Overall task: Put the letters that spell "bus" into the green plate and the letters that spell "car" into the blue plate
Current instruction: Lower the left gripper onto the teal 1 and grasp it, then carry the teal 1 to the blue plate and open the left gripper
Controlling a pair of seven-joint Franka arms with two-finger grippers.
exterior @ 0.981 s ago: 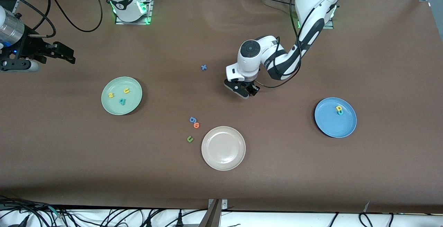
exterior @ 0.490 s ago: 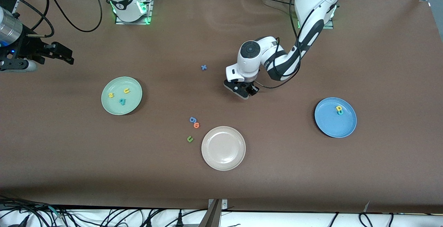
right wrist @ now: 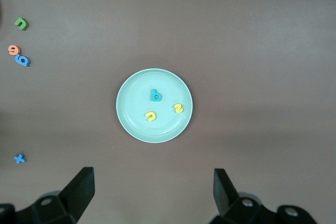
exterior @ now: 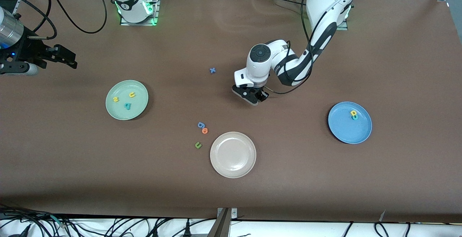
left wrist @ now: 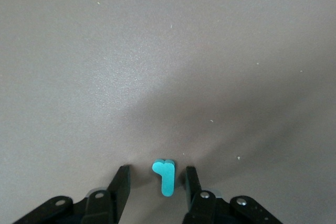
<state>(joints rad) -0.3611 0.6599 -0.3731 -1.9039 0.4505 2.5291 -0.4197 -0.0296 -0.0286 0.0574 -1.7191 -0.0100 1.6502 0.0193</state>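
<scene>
On the brown surface (exterior: 325,179), the green plate (exterior: 139,112) holds the teal "b" (exterior: 127,106), yellow "u" (exterior: 131,94) and yellow "s" (exterior: 116,99), while the blue plate (exterior: 346,132) holds the yellow "a" (exterior: 353,112) atop the teal "c" (exterior: 355,117). The left hand (left wrist: 155,182), low near the middle, has its fingers narrowed about the teal "r" (left wrist: 164,175), with slim gaps showing each side. The right hand (right wrist: 152,192) waits wide open above its end of the surface.

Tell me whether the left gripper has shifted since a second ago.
No, hardly at all: the left gripper has stayed in nearly the same place.
</scene>
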